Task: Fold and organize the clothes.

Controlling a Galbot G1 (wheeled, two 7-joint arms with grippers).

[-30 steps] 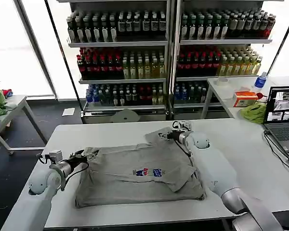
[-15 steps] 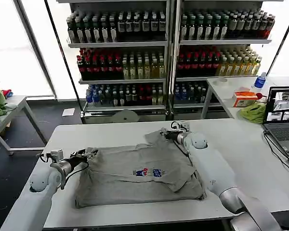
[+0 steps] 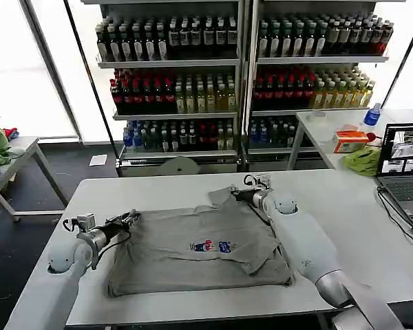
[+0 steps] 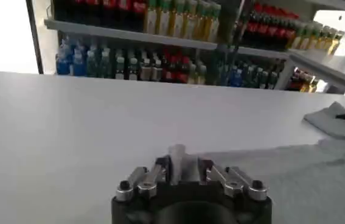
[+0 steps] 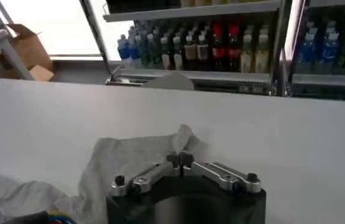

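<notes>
A light gray short-sleeved shirt (image 3: 186,265) with a small red and blue chest print (image 3: 213,245) lies spread across the white table (image 3: 158,189). My left gripper (image 3: 129,220) is low at the shirt's left edge, shut on the cloth there. In the left wrist view the left gripper (image 4: 178,159) has its fingers drawn together, and the shirt (image 4: 318,176) stretches away beyond it. My right gripper (image 3: 238,194) is at the far right sleeve (image 3: 224,196), shut on it. In the right wrist view the right gripper (image 5: 179,159) pinches the sleeve (image 5: 129,158) up into a small peak.
An open laptop (image 3: 403,161) sits at the table's right edge with cables. On a second table behind it are a bright green cloth (image 3: 363,161), an orange box (image 3: 350,141) and a bottle (image 3: 373,113). Shelves of bottles (image 3: 241,69) stand beyond. A side table (image 3: 14,155) is at far left.
My right gripper has stayed in about the same place, still shut on the sleeve. My left gripper has crept slightly rightward along the shirt's left edge.
</notes>
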